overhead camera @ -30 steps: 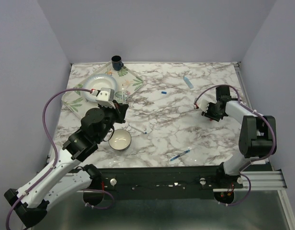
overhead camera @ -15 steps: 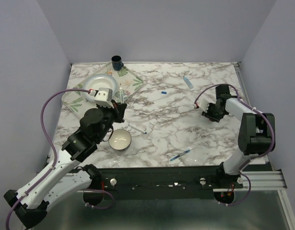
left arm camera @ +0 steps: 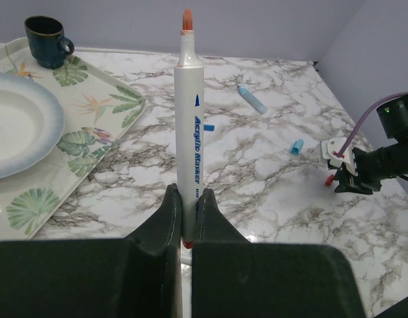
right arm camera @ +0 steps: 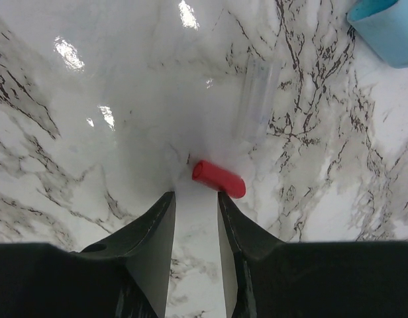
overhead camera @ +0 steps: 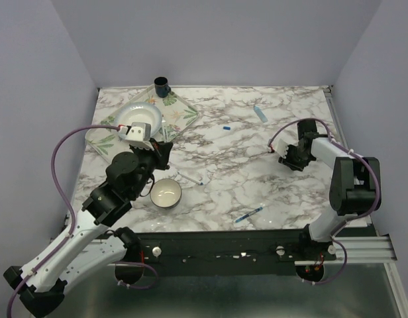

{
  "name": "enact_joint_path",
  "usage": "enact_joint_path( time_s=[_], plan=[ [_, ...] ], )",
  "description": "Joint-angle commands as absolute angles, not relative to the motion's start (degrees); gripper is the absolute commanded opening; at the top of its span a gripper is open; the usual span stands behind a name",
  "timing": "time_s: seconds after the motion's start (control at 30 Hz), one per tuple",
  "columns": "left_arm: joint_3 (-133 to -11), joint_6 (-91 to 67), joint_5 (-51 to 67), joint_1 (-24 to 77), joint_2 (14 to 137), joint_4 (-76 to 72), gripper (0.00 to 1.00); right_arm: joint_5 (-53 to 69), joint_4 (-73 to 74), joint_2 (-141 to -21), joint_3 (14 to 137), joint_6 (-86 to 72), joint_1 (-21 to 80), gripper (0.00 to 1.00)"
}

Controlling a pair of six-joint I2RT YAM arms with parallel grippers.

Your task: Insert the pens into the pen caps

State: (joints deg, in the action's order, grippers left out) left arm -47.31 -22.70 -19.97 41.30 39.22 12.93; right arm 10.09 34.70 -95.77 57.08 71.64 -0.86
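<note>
Watching the left gripper (left arm camera: 186, 199) through the feeds, I see its jaws clamped on the lower end of the red-tipped pen (left arm camera: 189, 132). The pen's white barrel stands upright from the fingertips and is held in the air just behind the bowl (overhead camera: 166, 193). Just right of the bowl, 1 white pen with a blue end (overhead camera: 191, 178) lies flat on the marble table (overhead camera: 217, 165). Farther back and right of the bowl, the dark blue cap (overhead camera: 226, 127) lies alone. Well to the bowl's right, toward the back edge, lies the light blue pen (overhead camera: 260, 113). The light blue cap (left arm camera: 297, 146) lies on the marble farther right of the bowl again, in front of that pen. Farthest right of the bowl, the right gripper (right arm camera: 196, 205) sits low over the table with its 2 jaws apart. The red cap (right arm camera: 219, 179) lies on its side just beyond the fingertips, across the gap, and neither jaw grips it. I cannot tell whether a fingertip touches it.
</note>
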Motion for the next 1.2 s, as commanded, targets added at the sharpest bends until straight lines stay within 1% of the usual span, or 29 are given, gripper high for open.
enact_joint_path(
  time_s=[0.0, 0.27, 0.5, 0.63, 0.7, 0.83, 0.93, 1.0, 1.03, 1.07, 1.13, 1.17],
  plan=[
    [-46.76, -22.59, -22.41, 41.04, 38.23, 12.39, 0.00, 9.14, 34.37, -97.99, 57.22, 75.59, -1.05, 0.39],
    [-46.85, -22.41, -23.47, 41.04, 37.97, 12.48, 0.00, 9.49, 36.03, -100.28, 60.20, 75.23, -0.97, 0.36],
    [-46.85, -22.50, -23.55, 41.04, 37.88, 12.39, 0.00, 9.14, 37.62, -100.64, 60.12, 75.15, -0.79, 0.25],
    [-46.85, -22.59, -23.64, 41.04, 37.27, 12.39, 0.00, 9.49, 38.32, -99.15, 59.77, 73.22, -0.09, 0.24],
    [-46.85, -22.59, -23.64, 41.04, 37.09, 12.39, 0.00, 10.89, 38.76, -97.83, 59.68, 71.99, 1.04, 0.27],
    [-46.76, -22.76, -23.64, 41.04, 36.65, 12.48, 0.00, 10.02, 37.35, -96.68, 61.16, 64.88, 1.23, 0.31],
    [-46.67, -23.11, -23.20, 41.04, 36.56, 12.22, 0.00, 10.55, 39.82, -95.11, 64.42, 55.40, 1.23, 0.35],
    [-46.67, -23.12, -23.20, 41.04, 36.48, 12.22, 0.00, 9.59, 38.94, -94.66, 66.44, 45.21, 1.23, 0.38],
    [-46.67, -23.12, -23.38, 40.96, 36.30, 12.30, 0.00, 8.54, 39.11, -95.70, 67.84, 41.09, 1.23, 0.38],
    [-46.67, -23.20, -23.64, 41.04, 36.21, 12.30, 0.00, 4.61, 39.98, -96.32, 68.90, 34.00, 1.23, 0.38],
    [-46.67, -23.38, -23.82, 41.04, 36.30, 12.30, 0.00, 0.72, 41.74, -98.43, 72.15, 27.46, 1.23, 0.39],
    [-46.58, -23.47, -23.99, 41.04, 36.30, 12.30, 0.00, -2.60, 44.01, -100.79, 73.20, 20.98, 1.23, 0.39]
  ],
)
